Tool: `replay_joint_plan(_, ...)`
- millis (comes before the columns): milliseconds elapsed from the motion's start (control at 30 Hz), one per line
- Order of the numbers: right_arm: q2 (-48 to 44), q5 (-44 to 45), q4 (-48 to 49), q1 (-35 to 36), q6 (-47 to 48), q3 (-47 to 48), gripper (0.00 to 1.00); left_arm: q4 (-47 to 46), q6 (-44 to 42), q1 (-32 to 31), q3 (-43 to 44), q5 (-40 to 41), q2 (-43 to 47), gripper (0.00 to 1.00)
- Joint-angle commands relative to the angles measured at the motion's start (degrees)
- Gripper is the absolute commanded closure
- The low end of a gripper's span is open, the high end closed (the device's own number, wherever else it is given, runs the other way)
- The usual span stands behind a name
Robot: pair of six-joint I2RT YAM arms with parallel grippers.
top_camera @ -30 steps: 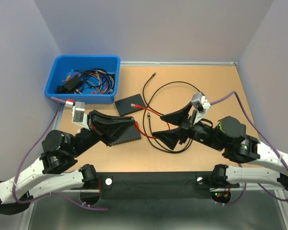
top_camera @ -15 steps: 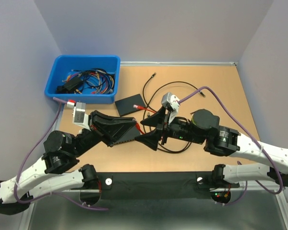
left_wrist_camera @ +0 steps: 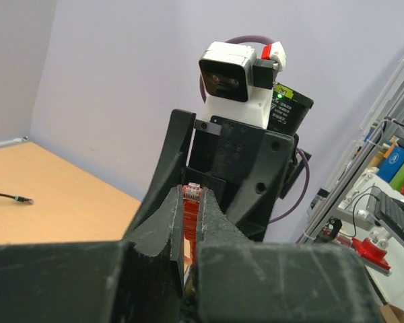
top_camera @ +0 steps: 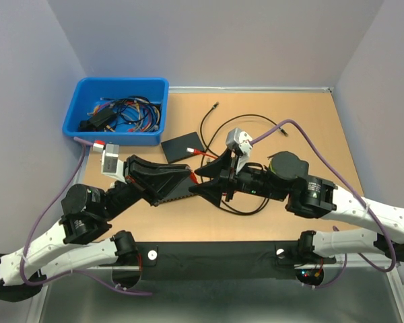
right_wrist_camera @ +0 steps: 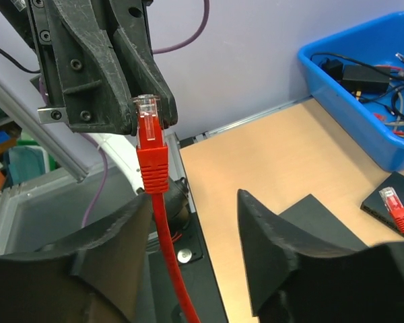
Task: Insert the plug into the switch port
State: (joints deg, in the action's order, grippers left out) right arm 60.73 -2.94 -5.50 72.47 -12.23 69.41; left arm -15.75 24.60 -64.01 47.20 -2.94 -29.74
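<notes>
My left gripper (top_camera: 190, 175) is shut on a red plug (left_wrist_camera: 192, 199), which stands upright between its fingertips. In the right wrist view that plug (right_wrist_camera: 149, 138) sticks out below the left gripper (right_wrist_camera: 147, 108), and its red cable hangs down beside my right gripper's left finger (right_wrist_camera: 114, 249). My right gripper (top_camera: 198, 182) is open and empty, facing the left gripper at close range. A black switch box (top_camera: 176, 194) lies under the left gripper. A second red plug (right_wrist_camera: 394, 203) lies on a flat black box (top_camera: 182, 147) behind.
A blue bin (top_camera: 82, 108) of tangled cables stands at the back left and also shows in the right wrist view (right_wrist_camera: 384, 145). A loose black cable (top_camera: 237, 118) loops over the middle of the table. A black strip (top_camera: 215, 250) runs along the near edge.
My right arm has swung left across the table, bringing its open gripper up to the left gripper and the plug. The left arm has not moved.
</notes>
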Motion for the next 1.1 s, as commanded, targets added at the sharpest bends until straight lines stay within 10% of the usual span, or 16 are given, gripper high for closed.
replay_joint_plan(0, 0.70, -0.66, 3.12, 0.31, 0.54, 3.72, 0.48, -4.47, 0.36, -0.06, -0.97, -0.75, 1.35, 1.00)
replay_joint_plan(133, 1.50, -2.07, 3.12, 0.39, 0.19, 4.68, 0.67, -4.90, 0.71, -0.15, -1.58, -0.49, 1.35, 1.00)
replay_joint_plan(233, 1.24, -2.69, 3.04, 0.31, 0.10, 5.12, 0.99, -4.73, 1.15, -0.15, -1.58, 0.21, 1.35, 1.00)
replay_joint_plan(333, 0.45, -2.51, 3.12, 0.39, 0.10, 4.25, 1.00, -4.29, 1.15, -0.15, -1.76, 1.00, 1.52, 0.95)
replay_joint_plan(500, -1.05, -3.47, 3.56, 0.31, 0.01, 2.32, 1.00, -2.63, 1.15, -0.06, -1.76, 4.85, 3.54, 0.13)
replay_joint_plan(567, -1.31, -4.00, 3.74, 0.31, -0.43, 1.61, 0.99, -1.31, 0.98, -0.06, -1.15, 7.32, 5.30, 0.01)
replay_joint_plan(1067, -3.60, -6.81, 3.65, 0.39, -2.18, 1.35, 1.00, -0.42, -0.78, -0.06, -2.81, 12.70, 10.23, 0.01)
